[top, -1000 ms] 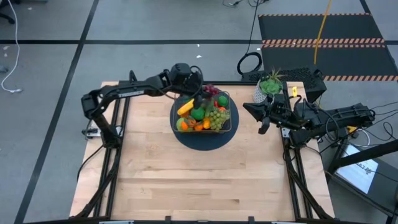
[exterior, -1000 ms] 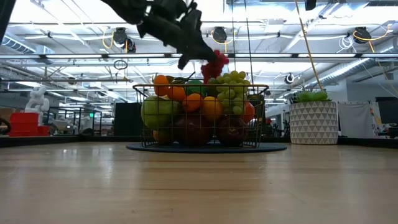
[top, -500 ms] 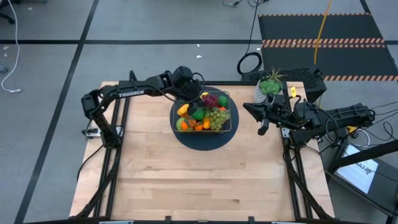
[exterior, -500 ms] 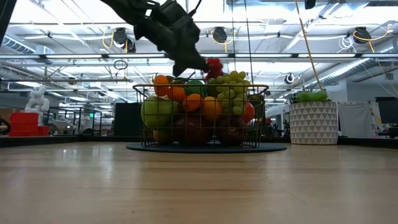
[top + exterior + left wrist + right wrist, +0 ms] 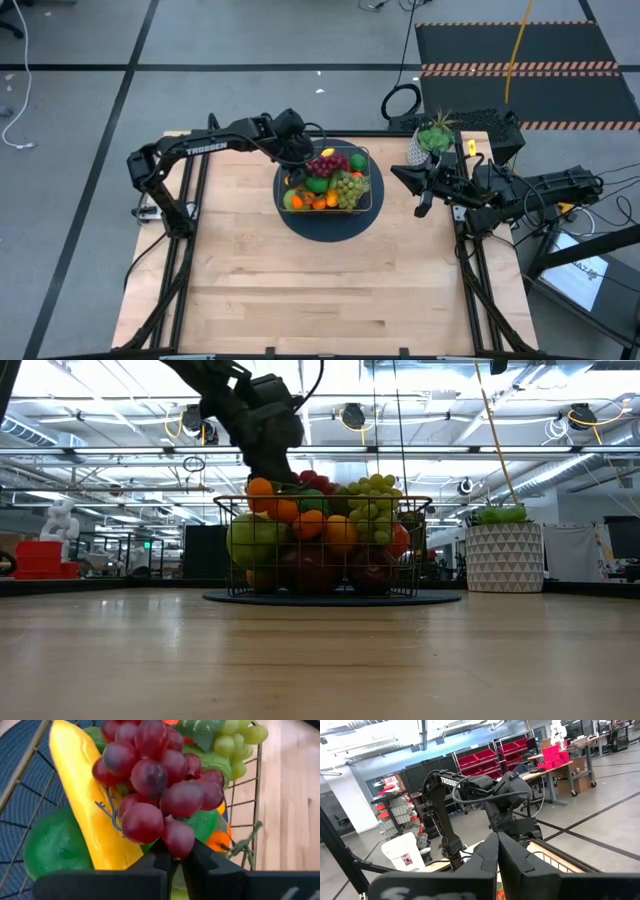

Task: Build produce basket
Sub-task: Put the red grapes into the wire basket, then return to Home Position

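- Purple-red grapes [image 5: 152, 785] had come down within the last second: a moment earlier they hung from the left gripper [image 5: 297, 158] above the far edge of the basket [image 5: 372, 196], right of its middle; now they rested on the heap of produce [image 5: 330, 185], lying against the yellow banana [image 5: 87, 805].
- That gripper had come lower and a little to the left, and its fingers [image 5: 165, 865] were almost closed. In the left wrist view the lowest grape sat right at the tips, so I could not tell whether the stem was still pinched or already let go.
- With the grapes set down, the basket, standing on the round dark mat [image 5: 325, 225] at the middle far side of the table [image 5: 320, 290], looked heaped full, so I judged the task near its end.
- As for direction, the bunch lay with its long axis running across the far edge of the pile, stem end toward the left gripper, and the banana's length ran alongside it.
- Off to the right, by the potted plant [image 5: 434, 135], the right gripper [image 5: 423, 190] waited, fully closed and empty.
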Controlling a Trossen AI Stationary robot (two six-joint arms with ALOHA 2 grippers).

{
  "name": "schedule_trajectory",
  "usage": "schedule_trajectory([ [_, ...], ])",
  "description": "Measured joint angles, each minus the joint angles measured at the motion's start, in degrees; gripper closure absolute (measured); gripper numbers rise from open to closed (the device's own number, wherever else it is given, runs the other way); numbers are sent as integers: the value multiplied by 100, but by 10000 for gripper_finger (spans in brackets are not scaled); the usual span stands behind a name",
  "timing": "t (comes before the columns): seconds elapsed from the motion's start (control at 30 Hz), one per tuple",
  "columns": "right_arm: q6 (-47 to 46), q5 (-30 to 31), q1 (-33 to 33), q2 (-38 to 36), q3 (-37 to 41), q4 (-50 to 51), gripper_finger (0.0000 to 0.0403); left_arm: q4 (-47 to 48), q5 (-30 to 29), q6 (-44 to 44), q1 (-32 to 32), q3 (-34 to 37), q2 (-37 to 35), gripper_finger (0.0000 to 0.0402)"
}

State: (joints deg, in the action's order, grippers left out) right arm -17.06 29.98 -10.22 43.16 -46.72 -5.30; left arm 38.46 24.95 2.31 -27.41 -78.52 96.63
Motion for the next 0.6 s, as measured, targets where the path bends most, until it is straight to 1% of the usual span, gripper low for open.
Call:
schedule_trajectory([
  [0.13, 31, 2, 0, 0, 0, 11, 403, 134, -84, 76, 55, 0, -4, 368],
  [0.2, 42, 2, 0, 0, 0, 13, 403, 154, -203, -18, 81, 0, -4, 355],
  [0.3, 42, 1, 0, 0, 0, 11, 403, 321, -311, -244, 84, 5, -104, 319],
  [0.47, 42, 1, 0, 0, 0, -2, 403, 584, -773, -430, 89, 0, -519, 249],
  [0.6, 42, 2, 0, -2, 0, 0, 403, 709, -870, -409, 86, 2, -961, 215],
])
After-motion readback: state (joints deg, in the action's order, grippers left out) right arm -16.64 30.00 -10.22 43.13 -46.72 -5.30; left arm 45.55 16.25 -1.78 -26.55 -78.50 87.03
